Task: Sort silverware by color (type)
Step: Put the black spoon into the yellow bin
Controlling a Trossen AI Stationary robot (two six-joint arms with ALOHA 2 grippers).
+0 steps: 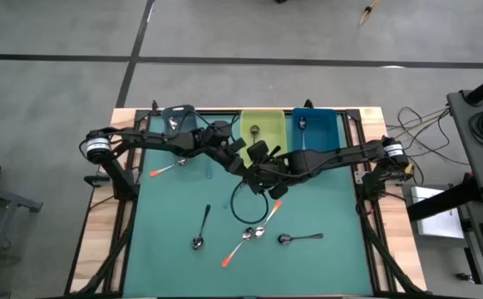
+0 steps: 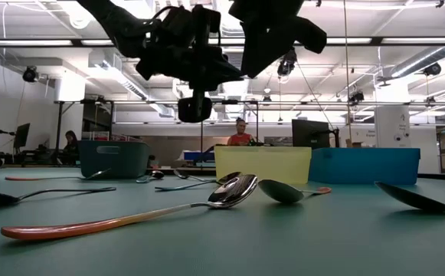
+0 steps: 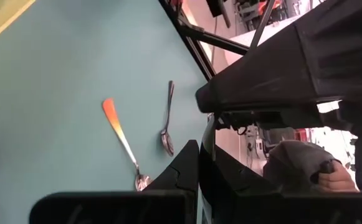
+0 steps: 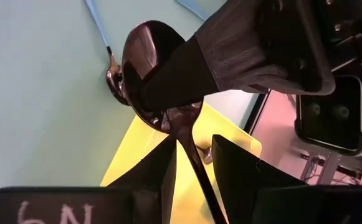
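so both grippers meet mid-table: right gripper [image 4: 190, 165] is still part open around the handle of a dark spoon [image 4: 162, 93] while the left gripper [image 3: 199, 171] is pinched together on its bowl.

One dark-handled spoon [image 4: 168, 99] hangs tilted between the arms above the bench, while orange-handled spoons [image 1: 239, 247] and dark-handled spoons [image 1: 201, 228] lie scattered flat on the green surface.

overhead, table-level and two close wrist views, shared table [image 1: 174, 249]
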